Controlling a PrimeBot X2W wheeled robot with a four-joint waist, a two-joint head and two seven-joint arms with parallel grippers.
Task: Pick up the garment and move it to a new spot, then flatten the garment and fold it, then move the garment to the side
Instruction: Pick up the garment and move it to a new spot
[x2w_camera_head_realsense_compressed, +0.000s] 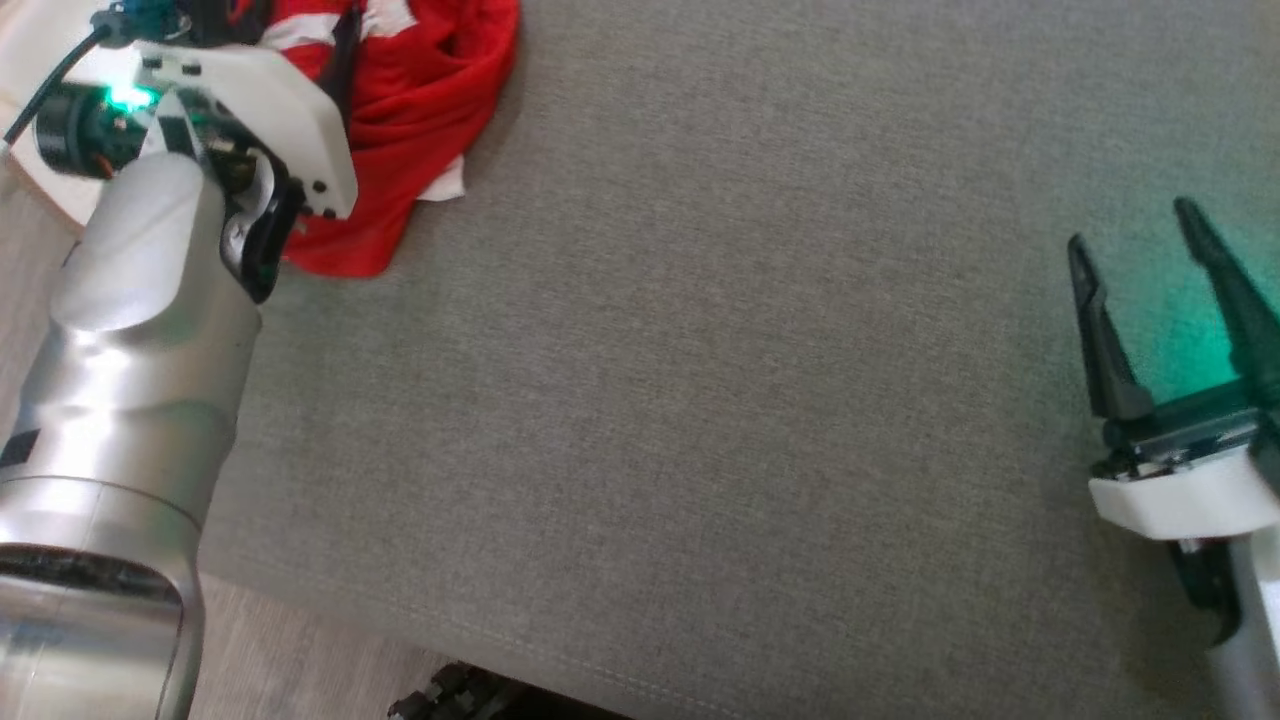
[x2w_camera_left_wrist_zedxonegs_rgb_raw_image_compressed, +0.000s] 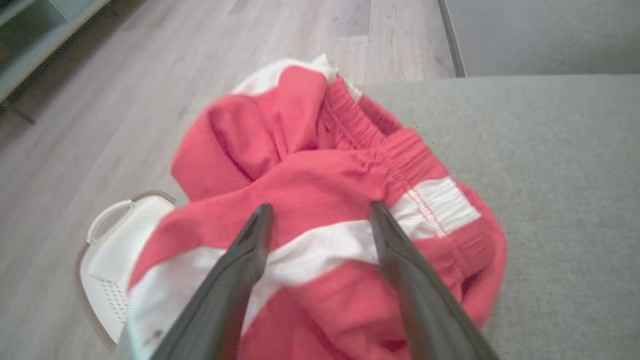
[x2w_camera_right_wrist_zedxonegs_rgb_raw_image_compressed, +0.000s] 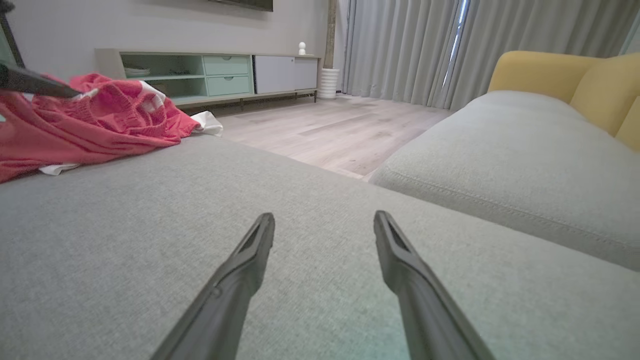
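The left gripper (x2w_camera_left_wrist_zedxonegs_rgb_raw_image_compressed: 321, 206) stood wide open right over the garment (x2w_camera_left_wrist_zedxonegs_rgb_raw_image_compressed: 310, 175), one dark finger to either side of a white stripe, with no cloth pinched between them. Whether the fingertips (x2w_camera_left_wrist_zedxonegs_rgb_raw_image_compressed: 262, 215) actually touched the fabric could not be told. The right gripper (x2w_camera_head_realsense_compressed: 1134, 228) was equally wide open and held nothing, hovering low over bare grey fabric well away from the garment.

The garment, red with white stripes and a gathered elastic band, lay crumpled at the far left corner of the grey cushion (x2w_camera_head_realsense_compressed: 700, 400), part of it hanging over the edge.

Below that corner a white plastic basket (x2w_camera_left_wrist_zedxonegs_rgb_raw_image_compressed: 107, 235) with a loop handle stood on the wooden floor (x2w_camera_left_wrist_zedxonegs_rgb_raw_image_compressed: 200, 60). The overhanging cloth hid much of the basket, and the visible part showed bare perforated plastic; its contents beyond that could not be made out.
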